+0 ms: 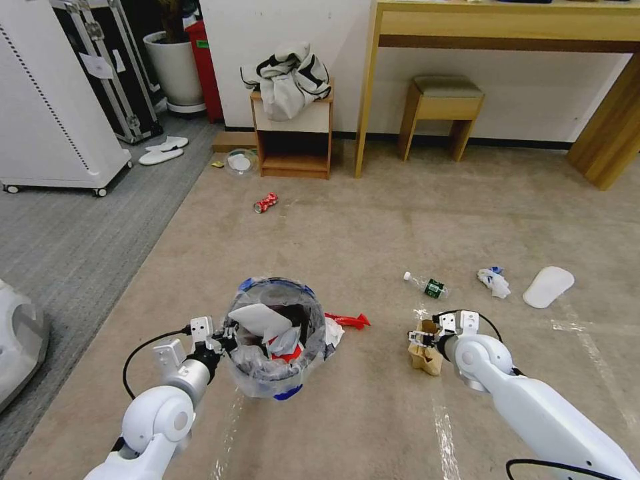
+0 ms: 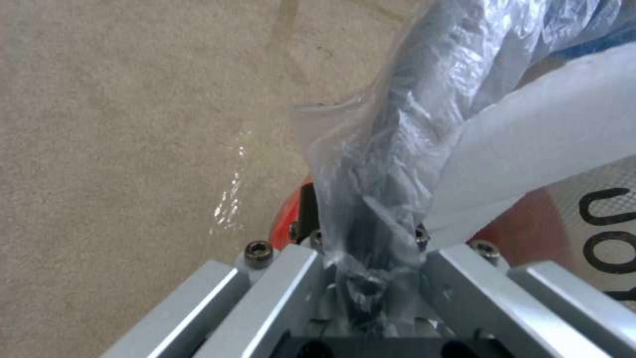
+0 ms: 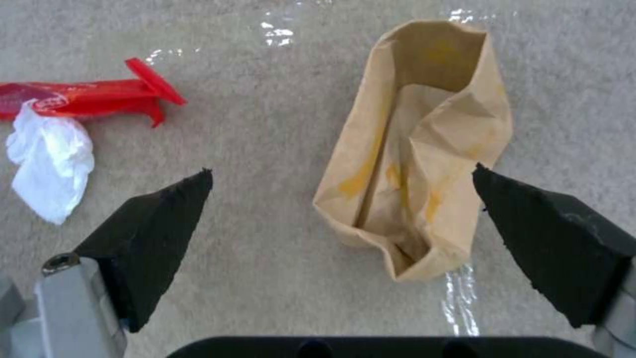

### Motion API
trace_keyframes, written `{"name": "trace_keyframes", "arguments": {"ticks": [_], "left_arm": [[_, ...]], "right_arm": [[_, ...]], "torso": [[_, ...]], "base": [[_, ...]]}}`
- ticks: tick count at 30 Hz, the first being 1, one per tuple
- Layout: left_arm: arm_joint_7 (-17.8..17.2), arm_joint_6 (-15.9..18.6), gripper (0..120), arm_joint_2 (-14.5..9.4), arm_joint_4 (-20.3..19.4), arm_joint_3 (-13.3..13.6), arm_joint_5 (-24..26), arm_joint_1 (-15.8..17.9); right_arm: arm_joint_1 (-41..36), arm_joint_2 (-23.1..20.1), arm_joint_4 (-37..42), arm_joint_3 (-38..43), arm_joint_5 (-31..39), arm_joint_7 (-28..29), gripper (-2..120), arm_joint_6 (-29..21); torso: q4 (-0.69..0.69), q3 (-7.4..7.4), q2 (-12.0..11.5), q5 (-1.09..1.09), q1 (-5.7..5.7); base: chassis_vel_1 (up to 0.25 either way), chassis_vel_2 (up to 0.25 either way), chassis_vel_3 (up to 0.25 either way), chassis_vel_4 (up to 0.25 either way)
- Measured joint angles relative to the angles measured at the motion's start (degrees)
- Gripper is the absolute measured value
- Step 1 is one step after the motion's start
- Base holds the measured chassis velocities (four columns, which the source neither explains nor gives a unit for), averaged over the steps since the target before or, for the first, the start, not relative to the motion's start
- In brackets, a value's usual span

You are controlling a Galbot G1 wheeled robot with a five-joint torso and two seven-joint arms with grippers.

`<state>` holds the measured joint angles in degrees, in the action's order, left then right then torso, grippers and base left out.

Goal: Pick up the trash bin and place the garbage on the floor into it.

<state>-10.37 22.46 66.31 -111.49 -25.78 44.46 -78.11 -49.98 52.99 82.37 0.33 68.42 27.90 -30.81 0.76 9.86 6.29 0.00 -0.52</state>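
Fingers [image 3: 159, 238] of the right gripper [image 3: 341, 219] are black, wedge-shaped pads spread wide apart, low over the beige short-pile floor [image 1: 400, 220] with the crumpled brown paper bag between them, nearer one pad. On the near left, the left gripper [image 1: 223, 341] is clamped on the rim of the trash bin [image 1: 277, 337], round, blue-edged, lined with crinkled clear plastic that hides the pads in its wrist view. A white slipper and scraps fill the bin. Just right of it lie a red wrapper [image 1: 348, 321] and a white tissue [image 3: 49, 159]. Farther off are a slipper [image 1: 548, 286], bottle [image 1: 427, 285] and crushed can [image 1: 265, 203].
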Motion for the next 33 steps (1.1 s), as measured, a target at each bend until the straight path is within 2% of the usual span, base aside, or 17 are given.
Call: {"name": "trace_keyframes", "arguments": {"ticks": [15, 21, 33], "left_arm": [[1.41, -0.62, 1, -0.31, 1.83, -0.18, 0.39, 0.52], [1.84, -0.70, 1, -0.33, 2.40, 0.01, 0.75, 0.96], [2.10, -0.74, 1, -0.17, 2.62, 0.48, 1.15, 1.42]], "right_arm": [[5.57, 4.33, -6.89, -2.86, 2.26, 3.34, 100, 0.53], [7.71, 6.63, -11.41, -3.28, 0.63, 4.70, 100, 0.86], [9.76, 10.71, -20.33, -3.44, -4.58, 3.03, 100, 2.29]], "torso": [[0.00, 0.00, 0.00, 0.00, 0.00], [-0.01, 0.00, 0.00, 0.01, 0.00], [0.00, 0.00, 0.00, 0.01, 0.00]], "base": [[0.000, 0.000, 0.000, 0.000], [0.000, 0.000, 0.000, 0.000], [0.000, 0.000, 0.000, 0.000]]}}
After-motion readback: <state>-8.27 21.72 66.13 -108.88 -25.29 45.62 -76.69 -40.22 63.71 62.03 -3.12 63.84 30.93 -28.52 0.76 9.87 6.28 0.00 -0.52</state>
